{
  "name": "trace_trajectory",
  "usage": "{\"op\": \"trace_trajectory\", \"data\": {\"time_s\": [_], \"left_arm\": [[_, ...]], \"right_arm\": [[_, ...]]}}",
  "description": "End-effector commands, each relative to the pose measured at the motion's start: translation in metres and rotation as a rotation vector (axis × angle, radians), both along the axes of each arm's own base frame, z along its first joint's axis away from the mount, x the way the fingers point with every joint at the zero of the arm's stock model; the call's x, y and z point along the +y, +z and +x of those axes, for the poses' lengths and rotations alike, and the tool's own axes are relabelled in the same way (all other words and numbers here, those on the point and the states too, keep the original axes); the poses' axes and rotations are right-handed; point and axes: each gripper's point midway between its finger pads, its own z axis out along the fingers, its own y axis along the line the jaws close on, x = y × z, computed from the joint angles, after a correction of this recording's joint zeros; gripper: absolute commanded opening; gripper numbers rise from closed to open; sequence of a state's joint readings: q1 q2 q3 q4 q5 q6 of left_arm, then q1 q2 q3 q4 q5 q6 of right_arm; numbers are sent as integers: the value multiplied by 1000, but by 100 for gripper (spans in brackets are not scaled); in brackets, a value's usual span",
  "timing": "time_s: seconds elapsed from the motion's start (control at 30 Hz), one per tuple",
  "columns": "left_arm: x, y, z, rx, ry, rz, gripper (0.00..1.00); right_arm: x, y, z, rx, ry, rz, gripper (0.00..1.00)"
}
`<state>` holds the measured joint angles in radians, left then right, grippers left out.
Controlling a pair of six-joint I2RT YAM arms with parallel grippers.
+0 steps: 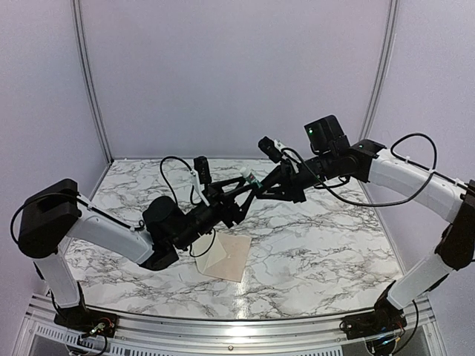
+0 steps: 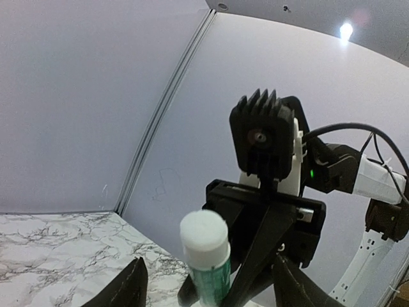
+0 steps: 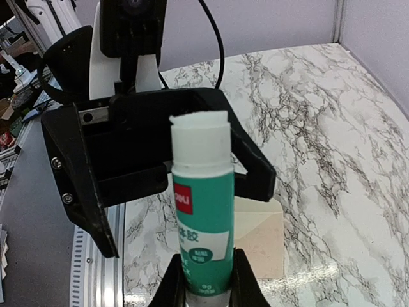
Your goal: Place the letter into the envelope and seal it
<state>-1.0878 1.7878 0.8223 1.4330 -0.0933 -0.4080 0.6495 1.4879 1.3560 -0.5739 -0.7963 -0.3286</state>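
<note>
- near edge: metal rail runs along the table front, both arm bases at its ends, left and right
- marble table: wide stretches of marble show on both sides of the paper, more on the right
- envelope lies flat in the near half of the table, a bit left, turned so its edges sit skewed to the rail; a short way back from the near edge, well apart from the side walls
- a peach rectangle sits on its right part, a paler cream triangle on the left; cannot tell the letter apart from the envelope body
- both arms reach in and meet over the middle, raised well above the paper, not touching it
- right gripper is pinched narrow on the bottom of a green glue stick, stick upright in its view, white top bare
- left gripper is spread wide, fingers either side of the stick's white top, gaps on both sides, no contact seen
- the two grippers face each other, tips just beside one another
- far: plain back wall meets the table's far edge, well beyond the grippers
</note>
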Motion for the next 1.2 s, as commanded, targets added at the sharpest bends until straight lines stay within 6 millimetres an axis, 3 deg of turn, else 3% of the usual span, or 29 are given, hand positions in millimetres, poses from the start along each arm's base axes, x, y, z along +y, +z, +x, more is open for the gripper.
{"op": "trace_trajectory", "data": {"time_s": [0.0, 0.4, 0.53, 0.63, 0.73, 0.83, 0.97, 1.07, 1.17], "left_arm": [[-4, 31, -6, -57, -40, -122, 68], [-13, 23, 0, -14, -88, -132, 45], [-13, 23, 1, -8, -97, -137, 31], [-11, 21, 4, -2, -94, -130, 19], [-5, 15, 9, 24, -83, -115, 13], [7, 0, 16, 83, -45, -30, 10], [42, -27, 27, 227, 56, 151, 0], [73, -73, 35, 408, 127, 371, 0], [116, -110, 42, 598, 217, 521, 0]], "right_arm": [[6, 2, -6, 62, 53, 52, 10], [8, 7, -8, 77, 66, 76, 11], [8, 4, -8, 84, 67, 76, 12], [7, 2, -8, 84, 65, 74, 19], [6, -2, -7, 69, 60, 59, 36], [-2, -15, -4, 55, 47, 36, 44], [-7, -47, 1, 91, 55, 10, 45], [-3, -75, 0, 157, 84, -14, 37], [2, -100, 3, 232, 99, -34, 21]]}}
